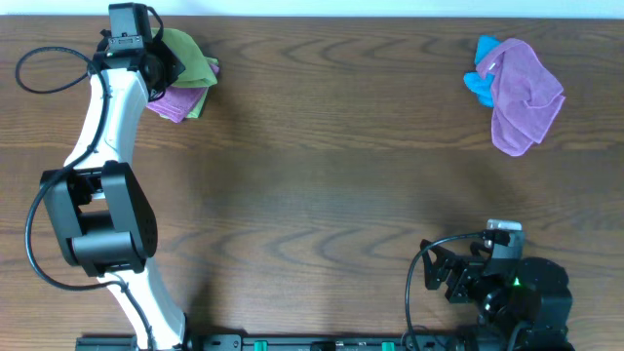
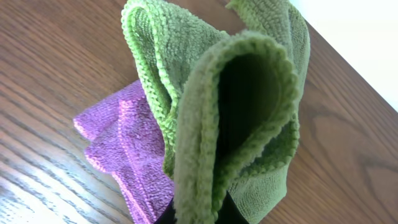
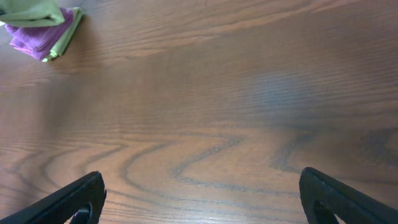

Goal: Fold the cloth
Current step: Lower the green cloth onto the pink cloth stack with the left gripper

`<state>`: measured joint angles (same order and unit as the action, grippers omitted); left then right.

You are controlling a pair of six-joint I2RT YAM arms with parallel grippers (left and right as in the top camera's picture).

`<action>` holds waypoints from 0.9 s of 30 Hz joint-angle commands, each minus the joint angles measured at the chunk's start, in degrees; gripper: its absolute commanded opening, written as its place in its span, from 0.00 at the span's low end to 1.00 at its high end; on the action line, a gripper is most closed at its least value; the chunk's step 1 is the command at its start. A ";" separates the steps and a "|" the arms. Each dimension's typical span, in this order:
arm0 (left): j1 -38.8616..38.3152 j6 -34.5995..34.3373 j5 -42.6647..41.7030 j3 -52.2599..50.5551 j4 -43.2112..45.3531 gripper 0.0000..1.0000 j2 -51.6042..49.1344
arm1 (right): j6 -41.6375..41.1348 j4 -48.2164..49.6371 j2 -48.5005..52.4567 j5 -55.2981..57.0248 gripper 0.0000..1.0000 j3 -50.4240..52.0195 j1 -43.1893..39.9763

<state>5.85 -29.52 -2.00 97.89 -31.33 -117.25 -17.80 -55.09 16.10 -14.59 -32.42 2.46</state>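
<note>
The lime-green cloth (image 1: 190,57) lies bunched at the table's far left, partly over a folded purple cloth (image 1: 178,100). My left gripper (image 1: 161,60) is shut on a fold of the green cloth (image 2: 242,106), lifting it so the fabric stands up in loops in front of the camera; the fingertips are mostly hidden by cloth. The green cloth also shows far off in the right wrist view (image 3: 31,11). My right gripper (image 3: 202,193) is open and empty, well up over bare wood at the near right, far from the cloth.
A second purple cloth (image 1: 526,93) lies crumpled at the far right on a small bright blue cloth (image 1: 481,76). The purple cloth under the green one shows in the left wrist view (image 2: 124,149). The table's far edge (image 2: 348,56) runs just behind the green cloth.
</note>
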 commanded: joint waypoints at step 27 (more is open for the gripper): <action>2.56 6.64 3.65 1.01 -0.48 0.22 -4.26 | -0.83 -0.04 -0.39 -0.26 0.99 0.24 -0.39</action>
<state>7.90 -25.52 0.45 97.89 -31.44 -120.75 -17.80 -55.09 16.10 -14.59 -32.42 2.46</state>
